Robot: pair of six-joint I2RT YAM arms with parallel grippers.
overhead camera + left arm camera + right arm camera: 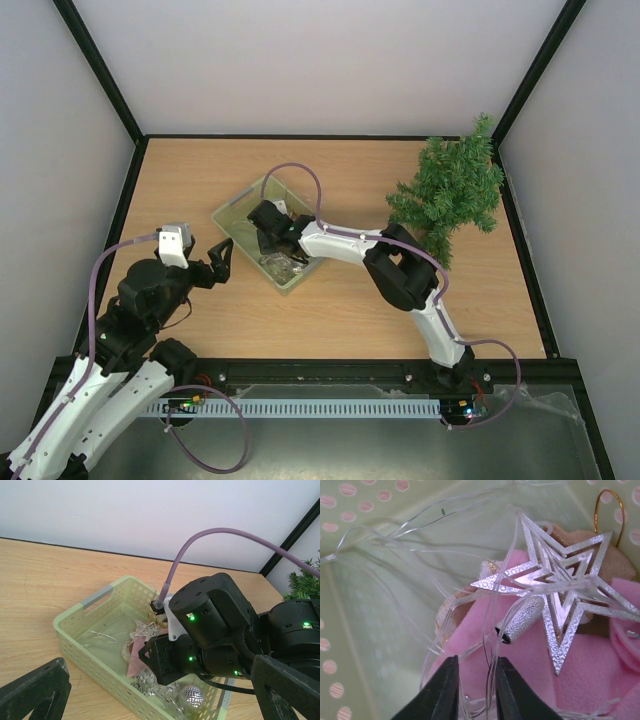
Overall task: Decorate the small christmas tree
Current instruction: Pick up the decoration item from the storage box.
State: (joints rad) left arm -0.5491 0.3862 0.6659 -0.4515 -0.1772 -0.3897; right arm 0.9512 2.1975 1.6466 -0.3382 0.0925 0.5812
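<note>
The small christmas tree (452, 195) stands at the far right of the table; its edge shows in the left wrist view (306, 582). The pale green basket (235, 207) holds ornaments: a silver star (565, 595), a silver tube bead (520, 620), pink felt (530, 655), clear strands (420, 555) and a silver ball (192, 696). My right gripper (476, 667) reaches down into the basket (75, 625), its jaws a little apart with clear strands running between them. My left gripper (222, 262) is open and empty, left of the basket.
The right arm (215, 615) and its purple cable (225, 532) arch over the basket. Black frame posts (100, 70) and pale walls enclose the wooden table (330, 310). The tree's branches overhang the right edge.
</note>
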